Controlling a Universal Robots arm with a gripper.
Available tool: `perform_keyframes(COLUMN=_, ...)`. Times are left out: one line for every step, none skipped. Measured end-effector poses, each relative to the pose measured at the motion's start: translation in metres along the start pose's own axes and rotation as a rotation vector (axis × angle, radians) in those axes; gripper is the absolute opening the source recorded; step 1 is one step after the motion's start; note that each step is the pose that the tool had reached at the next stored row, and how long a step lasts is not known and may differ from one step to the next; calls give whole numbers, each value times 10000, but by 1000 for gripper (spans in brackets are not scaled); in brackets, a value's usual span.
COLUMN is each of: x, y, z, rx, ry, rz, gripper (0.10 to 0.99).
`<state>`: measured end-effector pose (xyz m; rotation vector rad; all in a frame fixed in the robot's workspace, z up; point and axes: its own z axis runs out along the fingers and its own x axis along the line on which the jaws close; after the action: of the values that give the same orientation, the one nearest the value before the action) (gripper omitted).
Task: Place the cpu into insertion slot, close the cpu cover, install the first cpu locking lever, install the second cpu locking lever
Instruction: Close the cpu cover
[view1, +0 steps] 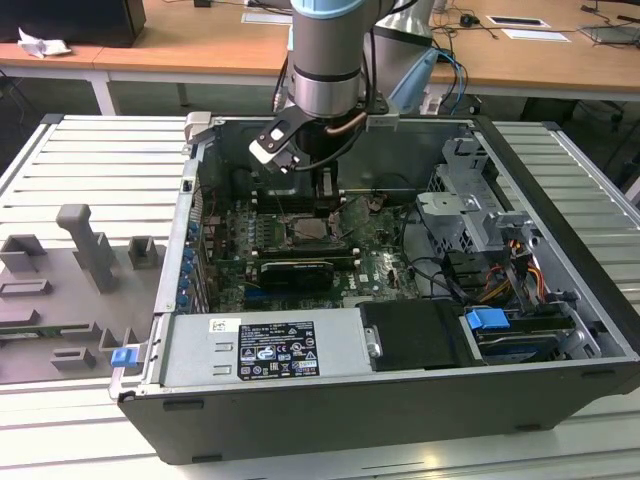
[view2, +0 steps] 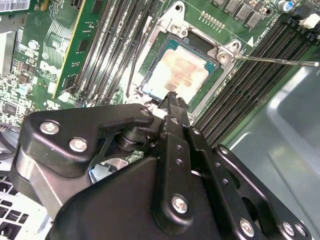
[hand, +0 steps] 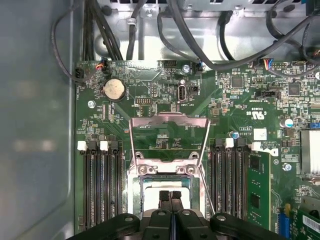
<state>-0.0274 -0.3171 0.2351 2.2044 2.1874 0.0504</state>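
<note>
**Beige-faced chip seated, cover laid back, fingers shut over it**

Grey plastic fixtures (view1: 90, 250) stood on the slatted table (view1: 60, 160), well to the exterior view's left of the insertion slot (view1: 312, 232) and outside the open computer case (view1: 400, 420). Inside the case the green motherboard (view1: 375, 262) lay flat around the slot. The arm (view1: 325, 60) reached down over it, with the gripper (view1: 322, 192) just above the slot and hiding its far edge. The chip could be made out from there. To the exterior view's right of the slot sat a metal drive cage (view1: 470, 200).

In both wrist views the cpu (view2: 175, 70) lay flat in the slot, pale face up, its edges square with the slot's silvery rim. Being square, it showed no long axis. The black fingers (hand: 164, 196) were pressed together tip to tip with nothing between them, and they covered part of the chip. Whether the tips touched it could not be told.

The cpu cover (hand: 169, 119) was open and tipped back on its hinge beside the slot. Its free edge pointed away from the slot toward a coin battery (hand: 113, 89), and green board showed through its window. A thin lever rod (view2: 275, 61) stuck out from one corner of the slot, its free end over the memory slots (view2: 250, 85).
</note>
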Motion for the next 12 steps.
perform_keyframes(x=0, y=0, z=-4, rx=0, ry=0, rz=1, gripper=106)
perform_keyframes(x=0, y=0, z=-7, rx=0, ry=0, rz=0, gripper=106)
perform_keyframes(x=1, y=0, z=-9, rx=0, ry=0, rz=1, gripper=106)
perform_keyframes(x=1, y=0, z=-11, rx=-1, ry=1, rz=0, gripper=106)
perform_keyframes(x=1, y=0, z=-11, rx=0, ry=1, rz=0, gripper=106)
perform_keyframes(x=1, y=1, z=-13, rx=0, ry=1, rz=0, gripper=106)
perform_keyframes(x=1, y=0, z=-21, rx=2, ry=-4, rz=0, gripper=106)
perform_keyframes(x=1, y=1, z=-30, rx=1, ry=-2, rz=0, gripper=106)
perform_keyframes(x=2, y=2, z=-39, rx=1, ry=-1, rz=0, gripper=106)
perform_keyframes(x=3, y=2, z=-46, rx=1, ry=-1, rz=1, gripper=106)
perform_keyframes(x=4, y=2, z=-55, rx=0, ry=0, rz=1, gripper=106)
perform_keyframes(x=5, y=3, z=-63, rx=0, ry=0, rz=0, gripper=106)
